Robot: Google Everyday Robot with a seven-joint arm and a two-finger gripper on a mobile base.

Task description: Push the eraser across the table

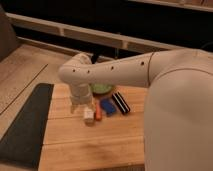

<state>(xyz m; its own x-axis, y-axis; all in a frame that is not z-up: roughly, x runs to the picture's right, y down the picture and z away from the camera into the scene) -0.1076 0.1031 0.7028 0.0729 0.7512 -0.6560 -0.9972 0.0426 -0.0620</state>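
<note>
The eraser, a small black block with a pale stripe, lies at an angle on the wooden table near its far edge. My gripper hangs from the white arm over the table, to the left of the eraser and apart from it. A blue block and an orange stick lie between them. The gripper looks open, and I see nothing held in it. Its lower end hangs well above the table.
The blue block lies just left of the eraser, and the orange stick left of that. A green round thing sits behind them, partly hidden by the arm. A dark mat runs along the table's left edge. The robot's white body fills the right.
</note>
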